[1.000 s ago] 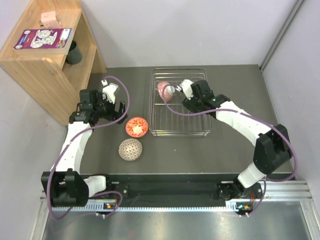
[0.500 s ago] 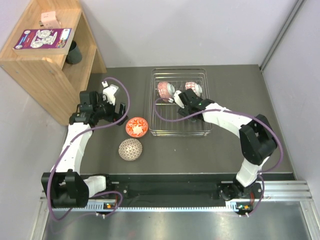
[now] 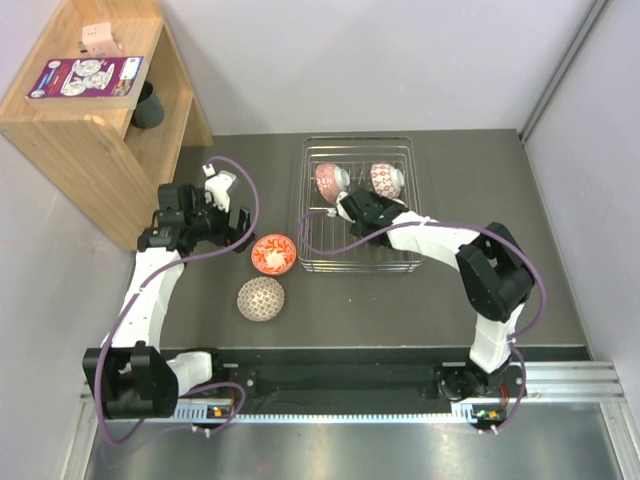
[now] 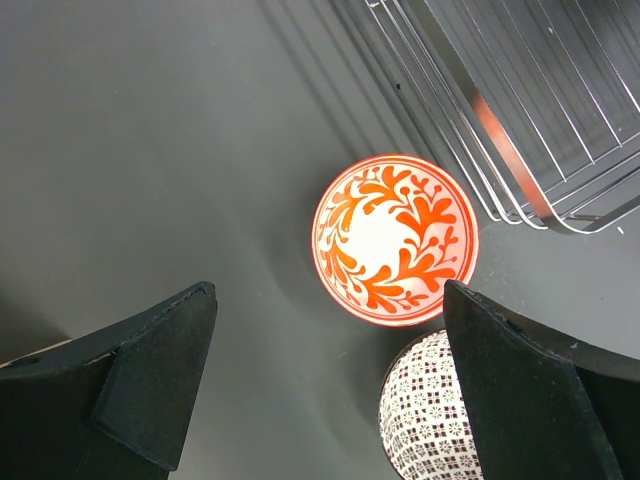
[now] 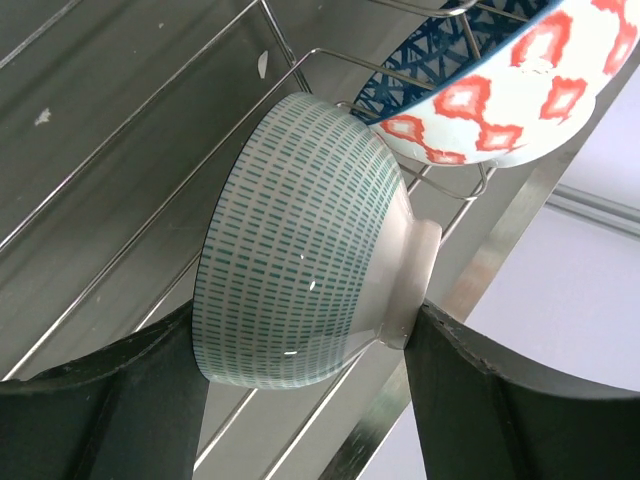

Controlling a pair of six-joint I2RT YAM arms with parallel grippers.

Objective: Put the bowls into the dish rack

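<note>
- Left gripper: jaws spread wide, holding nothing. It hangs above the table, in the left half of the top view.
- Red-orange floral bowl: upright on the table, centre of the left wrist view. It sits just beside the corner of the dish rack, apart from it.
- Mesh-pattern bowl: at the lower edge of that view, close to the floral bowl; it appears upright.
- Right gripper: closed on the grey-white bowl, one finger at the rim and the other at the foot ring.
- Grey-white bowl: tipped on edge over the rack wires, centre of the right wrist view.
- White bowl with red-orange diamonds: upper right of that view, on edge among the tines, just behind the held bowl.
</note>
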